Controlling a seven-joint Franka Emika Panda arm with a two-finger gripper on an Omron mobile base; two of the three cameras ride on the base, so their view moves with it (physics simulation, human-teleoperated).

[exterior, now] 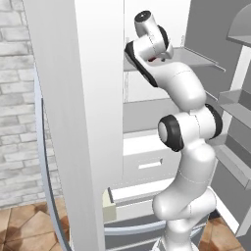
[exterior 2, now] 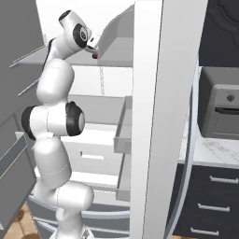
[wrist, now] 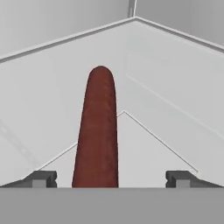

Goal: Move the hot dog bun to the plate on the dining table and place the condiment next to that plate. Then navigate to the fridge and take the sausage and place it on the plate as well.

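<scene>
Your fingers [wrist: 111,179] stand spread wide either side of the sausage [wrist: 97,131], which lies on the fridge [exterior: 98,98] shelf [wrist: 144,148] pointing away from you; close off-centre and the round sausage may roll or squirt out along the shelf

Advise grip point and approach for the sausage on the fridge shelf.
Grip the sausage across its slim round body near the close end, coming in along the current hand line. It lies lengthwise between the open fingers, so they close on its narrow width, off the shelf.
</scene>
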